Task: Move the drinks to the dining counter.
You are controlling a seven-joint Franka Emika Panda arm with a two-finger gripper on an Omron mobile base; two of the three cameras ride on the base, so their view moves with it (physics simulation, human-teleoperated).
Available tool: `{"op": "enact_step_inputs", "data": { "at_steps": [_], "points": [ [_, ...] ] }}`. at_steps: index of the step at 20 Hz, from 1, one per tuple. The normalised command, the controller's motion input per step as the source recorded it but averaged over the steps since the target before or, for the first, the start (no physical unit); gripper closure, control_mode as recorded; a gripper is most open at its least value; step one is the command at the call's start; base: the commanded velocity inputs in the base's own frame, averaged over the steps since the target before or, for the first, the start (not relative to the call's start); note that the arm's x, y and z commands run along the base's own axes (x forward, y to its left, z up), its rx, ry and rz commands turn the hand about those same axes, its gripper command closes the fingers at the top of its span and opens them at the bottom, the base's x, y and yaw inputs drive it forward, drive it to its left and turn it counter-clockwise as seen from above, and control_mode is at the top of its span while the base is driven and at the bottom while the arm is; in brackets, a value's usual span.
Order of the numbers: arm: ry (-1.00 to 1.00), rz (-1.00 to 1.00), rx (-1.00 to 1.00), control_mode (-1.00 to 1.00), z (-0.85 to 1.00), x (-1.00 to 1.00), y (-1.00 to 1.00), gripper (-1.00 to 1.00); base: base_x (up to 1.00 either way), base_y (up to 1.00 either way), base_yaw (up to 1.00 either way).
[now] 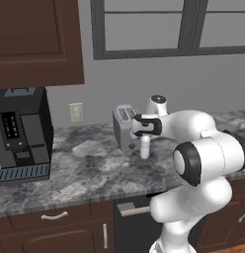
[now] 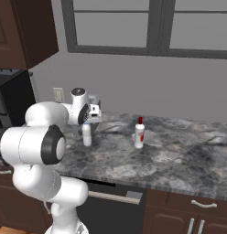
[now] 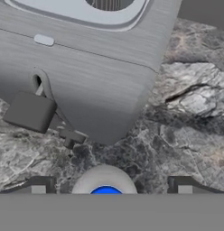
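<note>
The blue-capped drink [image 1: 144,147] stands upright on the marbled worktop, just in front of the silver toaster [image 1: 124,124]. My gripper [image 1: 144,134] hangs directly over it, pointing down. In the hand view the blue cap [image 3: 105,191] sits between my two fingertips [image 3: 39,185], which stand wide apart on either side without touching it, so my gripper [image 3: 111,187] is open. The right base view shows the same bottle [image 2: 87,134] under my gripper [image 2: 88,121]. The red-capped drink [image 2: 139,133] stands upright on the worktop well to its right. The dining counter is out of view.
The toaster [image 3: 86,67] with its dark lever is close behind the bottle. A black coffee machine [image 1: 23,133] stands at the worktop's left end under a dark wall cabinet. The wall with a window backs the worktop [image 2: 179,155]. Drawers and a dishwasher front sit below.
</note>
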Motion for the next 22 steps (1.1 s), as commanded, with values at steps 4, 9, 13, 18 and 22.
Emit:
{"op": "enact_step_inputs", "data": {
  "at_steps": [4, 9, 13, 18, 22],
  "points": [
    [0.01, 0.00, 0.00, -1.00, -0.16, 0.00, 0.02, 1.00, 0.00, 0.00, 0.00],
    [0.03, 0.00, 0.00, -1.00, -0.25, -0.20, 0.02, 1.00, 0.00, 0.00, 0.00],
    [-0.08, 0.00, -0.01, -1.00, 0.01, -0.61, 0.13, 1.00, 0.00, 0.00, 0.00],
    [-0.03, 0.00, 0.00, -1.00, 0.89, -0.58, -0.02, 1.00, 0.00, 0.00, 0.00],
    [0.00, 0.00, 0.00, -1.00, 0.93, -0.38, -0.14, 1.00, 0.00, 0.00, 0.00]
  ]
}}
